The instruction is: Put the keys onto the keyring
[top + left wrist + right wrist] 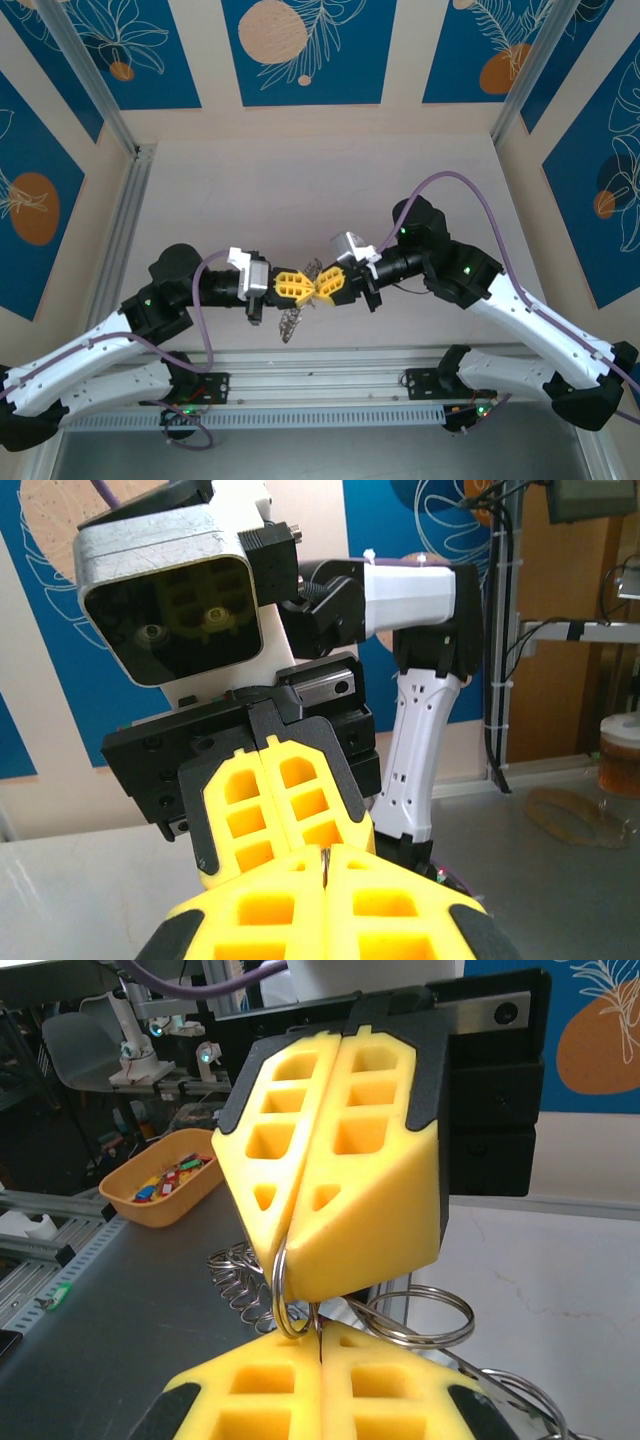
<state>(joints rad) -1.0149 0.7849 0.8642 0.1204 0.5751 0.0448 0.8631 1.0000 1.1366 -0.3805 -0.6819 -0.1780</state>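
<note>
Above the table's near middle my two grippers meet tip to tip. My left gripper [306, 287] [326, 872] is shut on one grey wire loop of the keyring [279, 1290]. The keyring's other loops [420, 1315] and a coiled part [235, 1278] hang below it [290, 322]. My right gripper [323, 284] [320, 1352] is shut too, with another wire loop of the keyring pinched at its tips right beside that loop. It is seen edge-on. In each wrist view the other gripper's yellow fingers [268, 800] [330, 1160] face the camera.
An orange tray [205, 1195] of small coloured pieces sits on the dark bench beyond the table. The right arm's white link [420, 760] stands behind its gripper. Aluminium rails run along the table's near edge [320, 385] and left side [128, 215].
</note>
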